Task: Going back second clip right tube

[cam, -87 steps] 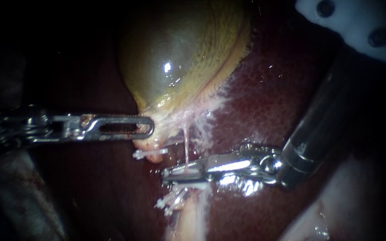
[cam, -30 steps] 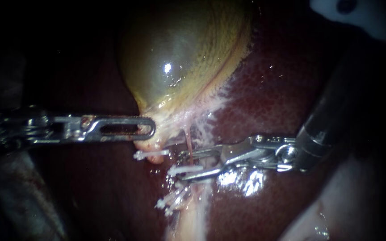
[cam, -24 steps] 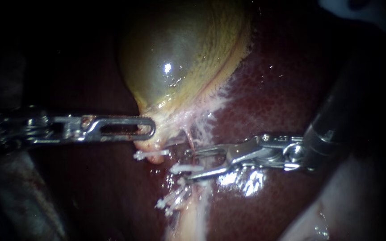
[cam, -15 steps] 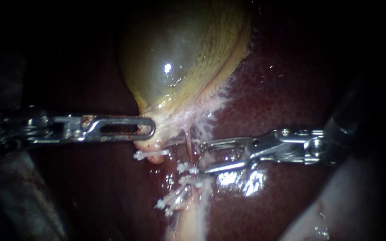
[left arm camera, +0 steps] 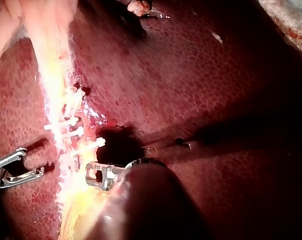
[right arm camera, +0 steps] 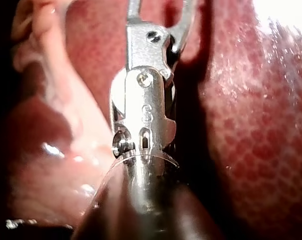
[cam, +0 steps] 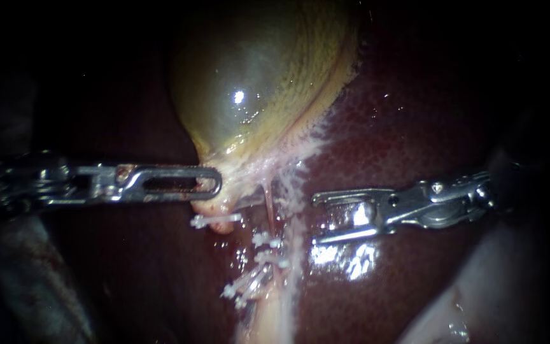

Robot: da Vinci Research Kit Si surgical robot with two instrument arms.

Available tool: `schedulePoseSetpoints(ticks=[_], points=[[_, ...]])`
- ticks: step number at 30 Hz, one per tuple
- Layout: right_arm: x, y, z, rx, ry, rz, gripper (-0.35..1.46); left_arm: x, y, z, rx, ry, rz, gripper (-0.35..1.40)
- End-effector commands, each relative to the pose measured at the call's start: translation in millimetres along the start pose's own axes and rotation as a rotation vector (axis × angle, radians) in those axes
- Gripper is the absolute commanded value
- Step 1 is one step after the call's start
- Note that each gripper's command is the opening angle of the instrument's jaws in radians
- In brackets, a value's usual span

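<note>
The yellow-green gallbladder (cam: pixel 256 83) lies on the dark red liver (cam: pixel 402 127). My left instrument (cam: pixel 214 186) has its jaws shut on the gallbladder's neck. A thin pink tube, the right tube (cam: pixel 268 202), runs down from the neck and carries two white clips (cam: pixel 267 241) one below the other. My right instrument (cam: pixel 317 219) stands a little to the right of that tube, jaws open and empty. In the left wrist view the clips (left arm camera: pixel 65 126) cross the pale strand, with my right instrument (left arm camera: pixel 33 161) open beside them. My right instrument (right arm camera: pixel 161 11) also shows a gap in the right wrist view.
Another white clip (cam: pixel 214 218) sits on a stub just under the left jaws. Several more clips (cam: pixel 244 288) cluster lower on the pale strand (cam: pixel 281 312). Pale tissue (cam: pixel 453 318) fills the lower right corner. The liver surface glistens under the right jaws.
The right jaws, earlier closed around the right tube, have opened and drawn back to the right. A white clip stays on the tube where they were. The left instrument has not moved.
</note>
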Motion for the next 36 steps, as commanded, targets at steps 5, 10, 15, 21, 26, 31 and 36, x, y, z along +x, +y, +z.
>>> schedulePoseSetpoints(ticks=[5, 10, 15, 21, 26, 31, 36], points=[[-0.1, -0.2, -1.2, -0.05, -0.013, -0.061, 0.49, 0.1, 0.0, 0.2, 0.0, 0.001, 0.0, -0.35], [-0.1, -0.2, -1.4, -0.088, -0.02, -0.071, 0.53, 0.1, 0.0, 0.6, -0.001, 0.0, 0.0, -0.35], [-0.1, -0.2, -1.3, -0.083, -0.019, -0.067, 0.53, -0.1, -0.3, 2.2, -0.002, 0.002, 0.002, -0.35], [-0.2, -0.3, -1.2, -0.084, -0.019, -0.068, 0.53, -0.4, -0.2, 5.3, -0.004, 0.003, 0.004, -0.35], [-0.1, -0.3, -1.0, -0.085, -0.019, -0.067, 0.53, 0.0, -0.3, 7.7, -0.001, 0.008, 0.003, -0.35], [-0.1, -0.4, -0.8, -0.086, -0.019, -0.067, 0.53, -0.2, -0.9, 9.4, 0.0, 0.007, 0.007, -0.35], [-0.1, -0.4, -0.7, -0.083, -0.019, -0.067, 0.53, -0.1, -1.8, 10.4, 0.001, 0.008, 0.01, -0.35]])
